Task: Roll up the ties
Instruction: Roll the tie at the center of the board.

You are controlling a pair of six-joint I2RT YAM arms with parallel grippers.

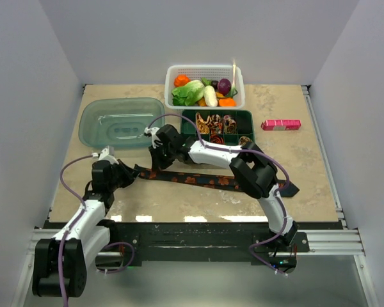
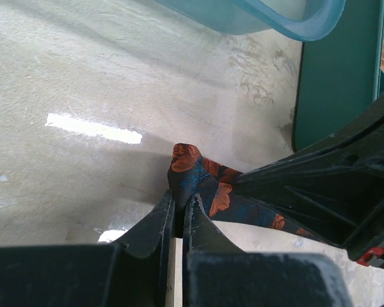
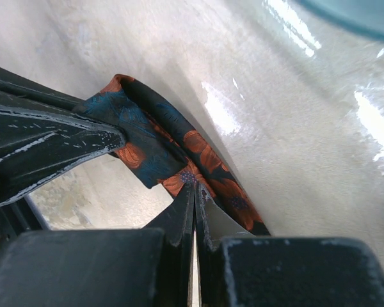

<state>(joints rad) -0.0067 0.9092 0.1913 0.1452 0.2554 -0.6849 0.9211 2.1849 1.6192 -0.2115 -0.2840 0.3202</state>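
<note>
A long black tie with orange-red flowers lies flat across the table, its wide end at the right. My left gripper is shut on the tie's narrow left end, which is folded and lifted a little. My right gripper is right beside it, shut on the tie's edge a short way along. The left gripper's fingers show in the right wrist view, almost touching the right gripper. Several small rolled ties in tan, brown and orange sit in a green tray.
A clear teal container stands at the back left, close behind both grippers. A white basket of vegetables stands behind the green tray. A pink box lies at the right.
</note>
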